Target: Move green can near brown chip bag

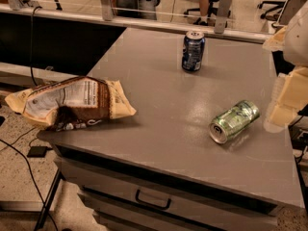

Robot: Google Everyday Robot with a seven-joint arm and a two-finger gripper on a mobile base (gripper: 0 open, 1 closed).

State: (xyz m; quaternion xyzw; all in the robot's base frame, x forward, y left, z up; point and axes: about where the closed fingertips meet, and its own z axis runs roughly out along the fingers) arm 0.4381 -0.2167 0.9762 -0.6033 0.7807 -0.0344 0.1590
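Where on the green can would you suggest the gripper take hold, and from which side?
I would grip the green can across its mid-body from above, closing on the two round flanks: it lies on its side, silver top facing front-left. The gripper is at the view's right edge, beside it.

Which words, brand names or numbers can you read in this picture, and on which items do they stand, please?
No text can be quoted; nothing is legible.
brown chip bag: white panel of fine print, too small to read.
dark blue can: pale markings, too blurred to read.
green can, lying on its side: pattern only, no readable word.
hand, at the right edge of the table beside the green can: no lettering visible.
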